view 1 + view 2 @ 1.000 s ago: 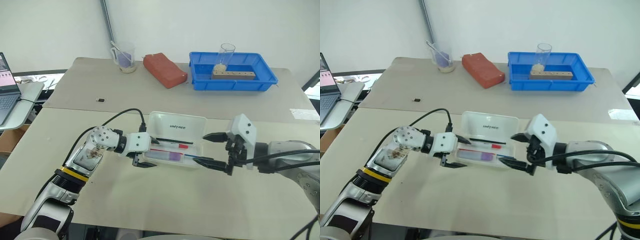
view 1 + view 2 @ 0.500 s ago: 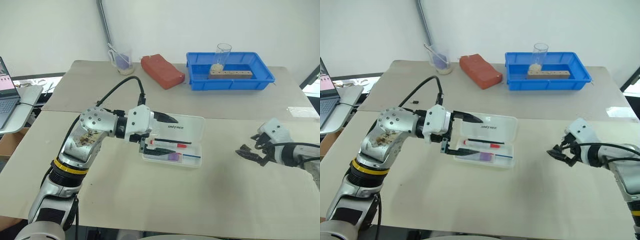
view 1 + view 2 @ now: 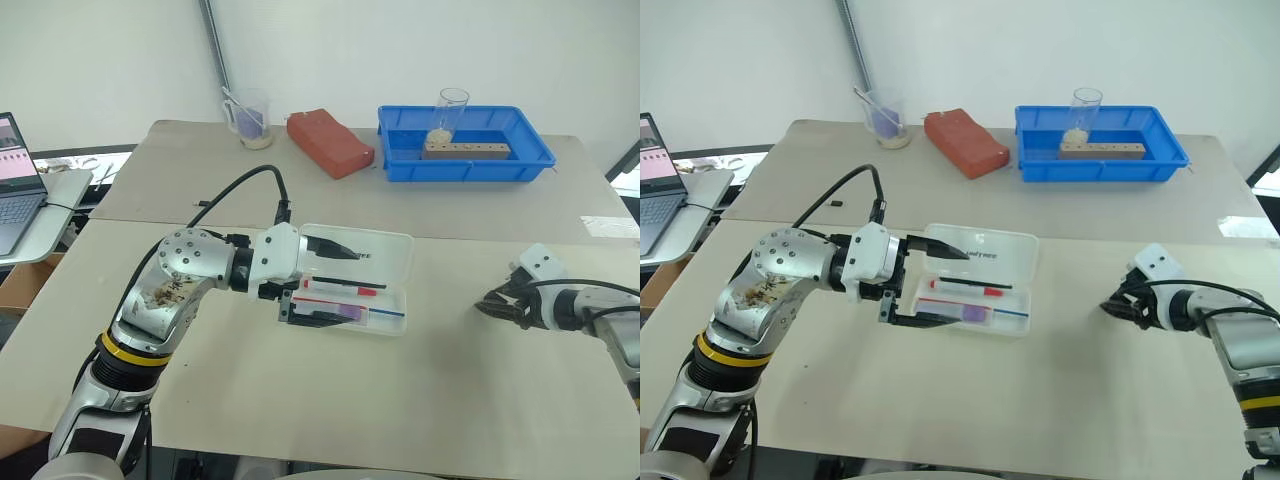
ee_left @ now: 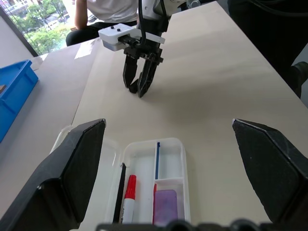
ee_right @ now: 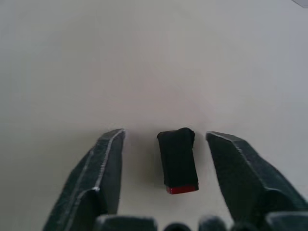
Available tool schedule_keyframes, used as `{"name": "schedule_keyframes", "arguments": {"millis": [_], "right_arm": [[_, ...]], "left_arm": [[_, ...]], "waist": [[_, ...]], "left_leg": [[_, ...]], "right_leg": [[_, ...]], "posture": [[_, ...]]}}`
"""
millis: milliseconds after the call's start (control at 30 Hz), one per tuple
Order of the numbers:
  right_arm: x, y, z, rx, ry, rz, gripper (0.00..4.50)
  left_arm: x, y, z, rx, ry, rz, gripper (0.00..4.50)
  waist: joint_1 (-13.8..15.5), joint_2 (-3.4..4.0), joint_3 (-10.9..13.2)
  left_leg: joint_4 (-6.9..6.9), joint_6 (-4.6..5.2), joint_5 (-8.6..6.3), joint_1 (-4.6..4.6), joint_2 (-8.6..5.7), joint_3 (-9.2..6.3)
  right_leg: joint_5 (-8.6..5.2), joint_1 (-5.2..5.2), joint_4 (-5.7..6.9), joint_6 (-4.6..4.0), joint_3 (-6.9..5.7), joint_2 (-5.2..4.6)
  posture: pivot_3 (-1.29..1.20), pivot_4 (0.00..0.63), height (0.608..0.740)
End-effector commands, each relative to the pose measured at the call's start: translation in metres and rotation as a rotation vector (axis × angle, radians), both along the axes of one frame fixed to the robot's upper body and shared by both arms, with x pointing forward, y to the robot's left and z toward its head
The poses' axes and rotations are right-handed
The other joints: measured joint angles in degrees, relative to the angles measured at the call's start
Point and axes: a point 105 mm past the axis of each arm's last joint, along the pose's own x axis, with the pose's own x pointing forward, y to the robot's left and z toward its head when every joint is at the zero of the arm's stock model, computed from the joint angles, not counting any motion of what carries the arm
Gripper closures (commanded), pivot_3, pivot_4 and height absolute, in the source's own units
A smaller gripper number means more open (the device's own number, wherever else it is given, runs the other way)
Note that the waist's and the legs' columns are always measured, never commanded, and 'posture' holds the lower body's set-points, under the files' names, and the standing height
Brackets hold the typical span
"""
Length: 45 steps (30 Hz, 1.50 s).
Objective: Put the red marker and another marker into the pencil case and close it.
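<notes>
Two markers lie in the open white pencil case (image 3: 385, 262); left claw (image 3: 325, 283) gapes empty.

Beige table (image 3: 300, 400) w/ open pencil case (image 3: 352, 280), blue tray (image 3: 463, 145), red pouch (image 3: 330, 141).

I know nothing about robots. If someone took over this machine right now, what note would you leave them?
Left gripper: open wide, hovering over the left end of the pencil case, holding nothing.
Right gripper: low over bare table far to the right, fingers apart around a small black piece with a red end, not touching it.
Things: the red marker and lavender highlighter lie inside the case.
Done: both markers are in.
Left: the lid stands open; swing it down and shut it.
</notes>
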Motion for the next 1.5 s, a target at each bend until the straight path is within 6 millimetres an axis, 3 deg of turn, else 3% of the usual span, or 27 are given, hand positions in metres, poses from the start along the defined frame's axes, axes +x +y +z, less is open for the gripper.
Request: {"name": "schedule_keyframes", "arguments": {"millis": [33,133,400,567,1000,1300,1367,1500], "right_arm": [[0.003,0.003,0.01,-0.011,-0.032,0.019,3.28],[0.001,0.024,0.021,0.03,-0.052,0.112,4.21],[-0.014,0.127,0.059,0.12,-0.123,0.489,4.26],[-0.027,0.159,0.057,0.137,-0.091,0.623,4.26],[-0.028,0.182,0.037,0.129,-0.048,0.732,4.26],[-0.025,0.18,0.027,0.083,-0.045,0.754,4.26],[-0.024,0.178,0.026,0.073,-0.049,0.75,3.22],[-0.022,0.178,0.029,0.078,-0.059,0.747,1.92]], "left_arm": [[0.0,0.004,0.007,-0.016,-0.045,0.007,0.0],[0.0,0.007,0.007,-0.016,-0.045,0.01,0.0],[-0.003,0.006,0.008,0.002,-0.046,-0.01,0.0],[-0.004,0.006,0.009,0.016,-0.043,-0.024,0.0],[-0.018,0.014,0.0,0.115,0.018,-0.059,0.0],[-0.018,0.018,-0.003,0.122,0.02,-0.039,0.0],[-0.018,0.018,-0.003,0.121,0.021,-0.036,0.0],[-0.018,0.018,-0.003,0.121,0.023,-0.034,0.0]], "waist": [[0.0,-0.01,0.0],[-0.1,0.02,0.0],[-0.3,0.05,0.0],[0.4,0.08,0.0],[-0.1,0.01,-0.1],[-0.1,0.02,-0.1],[-0.1,0.01,-0.1],[0.0,0.02,-0.1]], "left_leg": [[0.0,0.0,0.0,0.0,0.0,0.0],[-0.01,0.0,0.0,0.0,0.0,0.0],[-0.05,0.0,0.0,-0.02,0.03,-0.05],[-0.03,0.0,0.0,-0.05,0.02,-0.07],[-0.06,0.0,0.0,-0.07,0.04,-0.07],[-0.06,0.0,0.0,-0.07,0.04,-0.06],[-0.05,0.0,0.0,-0.07,0.04,-0.06],[-0.05,0.0,0.0,-0.07,0.04,-0.06]], "right_leg": [[0.0,0.0,0.0,0.0,0.0,0.0],[0.0,-0.02,0.01,0.0,0.0,0.0],[0.0,-0.1,0.06,0.0,0.01,0.06],[0.0,-0.11,0.03,0.0,-0.02,0.04],[0.0,-0.19,0.08,-0.01,0.01,0.07],[0.0,-0.2,0.08,-0.02,0.01,0.07],[0.0,-0.2,0.08,-0.02,0.01,0.07],[0.01,-0.2,0.08,-0.02,0.0,0.06]], "posture": [[0.0,0.15,0.74],[0.0,0.15,0.74],[0.0,0.15,0.74],[0.0,0.15,0.74],[0.0,0.15,0.74],[0.0,0.15,0.74],[0.0,0.15,0.74],[0.0,0.15,0.74]]}}
